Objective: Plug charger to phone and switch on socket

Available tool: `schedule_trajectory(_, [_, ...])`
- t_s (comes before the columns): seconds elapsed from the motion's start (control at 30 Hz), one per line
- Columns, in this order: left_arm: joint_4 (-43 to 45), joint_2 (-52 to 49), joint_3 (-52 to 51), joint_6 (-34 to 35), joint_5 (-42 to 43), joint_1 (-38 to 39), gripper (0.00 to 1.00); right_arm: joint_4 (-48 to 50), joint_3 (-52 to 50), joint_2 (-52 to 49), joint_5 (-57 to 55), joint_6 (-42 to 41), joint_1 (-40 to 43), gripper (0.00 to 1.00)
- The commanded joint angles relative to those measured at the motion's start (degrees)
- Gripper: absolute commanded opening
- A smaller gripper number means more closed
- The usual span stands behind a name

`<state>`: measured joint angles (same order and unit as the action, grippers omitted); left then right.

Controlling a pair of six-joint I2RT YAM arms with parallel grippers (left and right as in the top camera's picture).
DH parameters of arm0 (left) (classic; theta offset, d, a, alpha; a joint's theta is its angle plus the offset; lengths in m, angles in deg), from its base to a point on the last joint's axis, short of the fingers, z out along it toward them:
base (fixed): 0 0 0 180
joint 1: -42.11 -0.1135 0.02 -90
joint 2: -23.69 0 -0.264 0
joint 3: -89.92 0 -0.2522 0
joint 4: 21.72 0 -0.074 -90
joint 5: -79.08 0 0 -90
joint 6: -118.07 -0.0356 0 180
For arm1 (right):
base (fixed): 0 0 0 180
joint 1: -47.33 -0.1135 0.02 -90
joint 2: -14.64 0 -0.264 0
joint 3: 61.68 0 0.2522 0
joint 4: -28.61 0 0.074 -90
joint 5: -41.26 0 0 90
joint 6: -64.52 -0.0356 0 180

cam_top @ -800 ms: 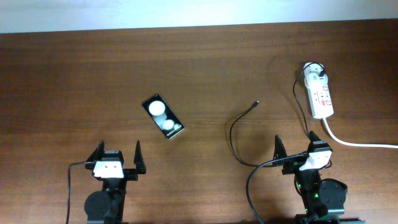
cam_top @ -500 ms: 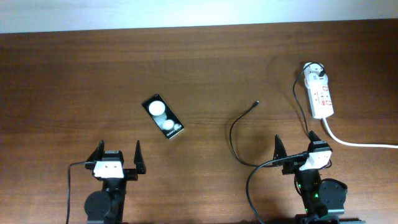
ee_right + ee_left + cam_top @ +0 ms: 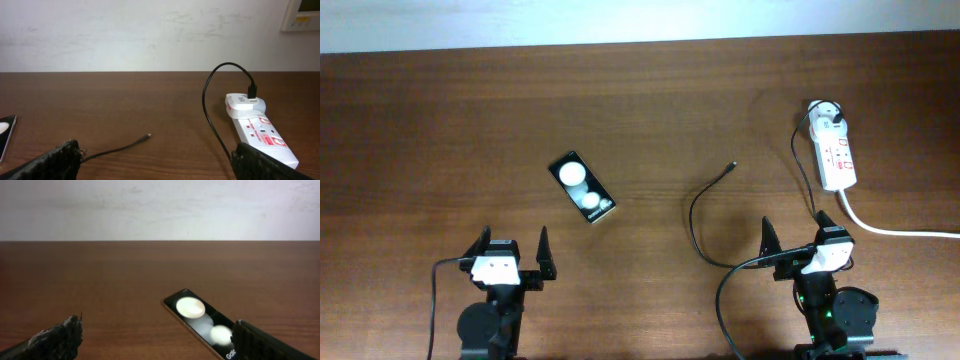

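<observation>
Wood table (image 3: pixel 440 120): phone (image 3: pixel 582 187) fwd-right of L hand (image 3: pixel 513 235), apart

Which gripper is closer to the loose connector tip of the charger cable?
Right. The right gripper sits a short way from the charger's connector tip; the left gripper is much farther off, beyond the phone.

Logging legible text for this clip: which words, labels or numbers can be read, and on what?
"Go": white lettering on the phone, left wrist view; the rest is cut off.
Socket: red and dark markings, too small to read.
Wall panel: blurred, unreadable.
</observation>
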<state>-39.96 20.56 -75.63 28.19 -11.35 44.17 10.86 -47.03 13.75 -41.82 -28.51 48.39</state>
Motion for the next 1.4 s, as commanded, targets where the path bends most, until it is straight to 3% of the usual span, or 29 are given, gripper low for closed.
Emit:
schedule_trajectory(0.0, [-0.3, -0.9, -0.2, 0.7, 1.0, -0.4, 0.99, 0.1, -0.5, 0.7, -0.5, -0.2, -0.3, 0.99])
schedule_trajectory(0.97, [-0.3, -0.9, 0.0, 0.7, 1.1, -0.4, 0.99, 0.1, -0.5, 0.5, -0.5, -0.2, -0.3, 0.99])
schedule_trajectory(1.13, [-1.2, -0.9, 3.2, 0.8, 4.1, -0.4, 0.99, 0.1, -0.5, 0.5, -0.5, -0.2, -0.3, 0.99])
schedule_trajectory(1.37, [-11.7, -3.5, 16.8, 1.9, 4.7, -0.4, 0.99, 0.1, -0.5, 0.5, -0.5, -0.2, -0.3, 0.99])
